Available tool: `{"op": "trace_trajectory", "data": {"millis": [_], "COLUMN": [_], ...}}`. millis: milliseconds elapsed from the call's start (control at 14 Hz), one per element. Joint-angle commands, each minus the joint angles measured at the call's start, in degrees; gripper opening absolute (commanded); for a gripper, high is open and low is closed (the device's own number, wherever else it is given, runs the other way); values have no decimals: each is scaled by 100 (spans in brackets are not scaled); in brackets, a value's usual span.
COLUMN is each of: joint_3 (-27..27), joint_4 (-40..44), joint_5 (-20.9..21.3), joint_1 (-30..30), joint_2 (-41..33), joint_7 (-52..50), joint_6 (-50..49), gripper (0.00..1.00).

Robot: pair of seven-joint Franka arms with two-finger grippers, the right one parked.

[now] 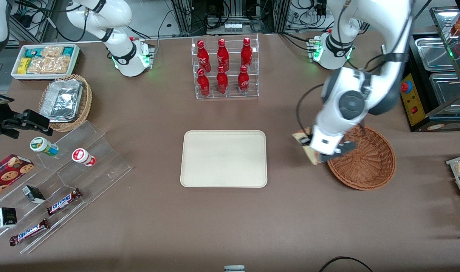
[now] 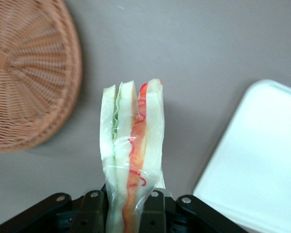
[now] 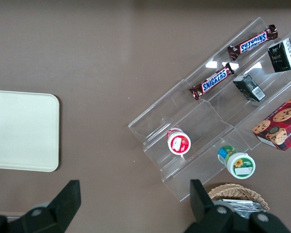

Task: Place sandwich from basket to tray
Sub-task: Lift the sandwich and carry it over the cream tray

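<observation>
- Brown worktop [image 1: 230, 226] carries the cream tray [image 1: 223, 158] and wicker basket [image 1: 369, 162].
- End effector [image 2: 131, 206], clamped on the sandwich [image 2: 133, 145], hangs between basket and tray, clear of both.
- Carry it level over the tray's middle, lower gently, then release.

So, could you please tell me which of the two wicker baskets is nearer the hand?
The reddish-brown basket, which holds nothing; the hand holds the sandwich just beside its rim. The tan basket with foil containers sits toward the parked arm's end.

Front view overhead-ish; all three views share the tray [image 1: 223, 158].
</observation>
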Motion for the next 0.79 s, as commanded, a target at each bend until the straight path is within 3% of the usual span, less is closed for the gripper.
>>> {"op": "trace_trajectory", "data": {"millis": [0,429,714], "joint_3": [95,-36,-36], "joint_4": [474,1125,1169], "joint_5": [-47,-38,6], "joint_1": [-628,-1604,-1685], "joint_2": [431,1836,2120], "joint_7": [12,100,318], "joint_6": [-36,1236,1476], "gripper": [23,20,21]}}
